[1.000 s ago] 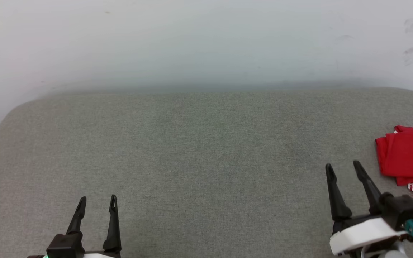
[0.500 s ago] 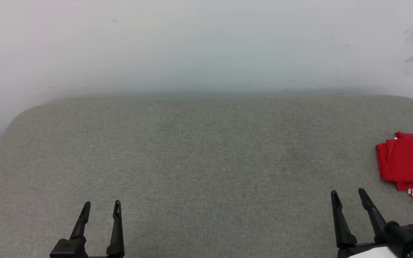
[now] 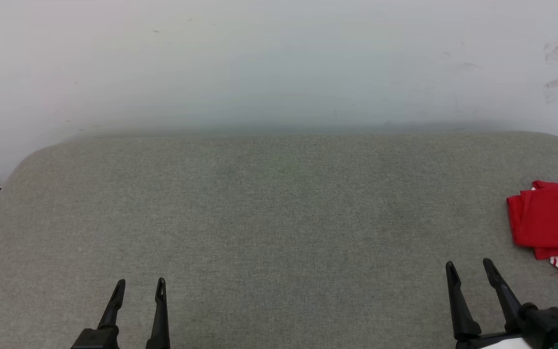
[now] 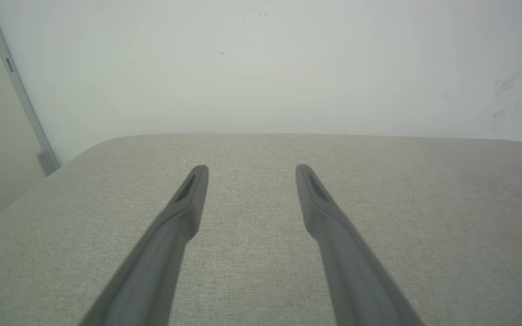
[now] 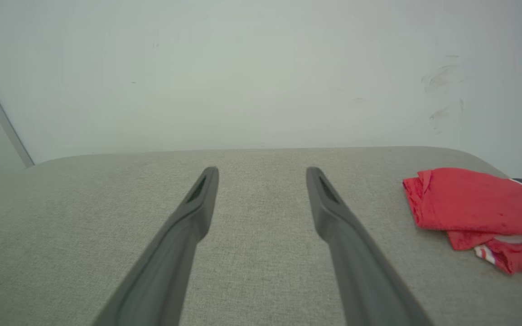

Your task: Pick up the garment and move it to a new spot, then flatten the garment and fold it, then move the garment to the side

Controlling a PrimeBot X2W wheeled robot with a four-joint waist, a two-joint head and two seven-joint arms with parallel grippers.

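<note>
Two dark, long-fingered grippers sit low at the near edge of a wide grey fabric-covered bench [image 3: 279, 203]. The left gripper [image 3: 141, 281] is at the near left and the right gripper [image 3: 468, 263] at the near right. Each has its fingers spread wide apart, pointing towards the far side, with nothing between them and bare fabric under them.

Most of the bench top is open room: the whole middle, the left half and the far strip lie flat and bare. Its far edge runs straight along the foot of a pale, faintly scuffed wall [image 3: 279, 63], and the far left and far right corners are rounded off. The left side slants towards the near left.

Folded into a thick bundle, the red jersey-style garment [image 3: 548, 218] lies on the bench at the far right, close to the rounded corner and well apart from the right gripper, beyond it and to its right. Its straight folded left side runs near to far, leaning slightly. A bit of red-and-white striped trim pokes out at its near side, and in the right wrist view some dark, white-outlined print shows on top towards the right. The picture's right edge cuts the bundle, so its long axis cannot be told.
</note>
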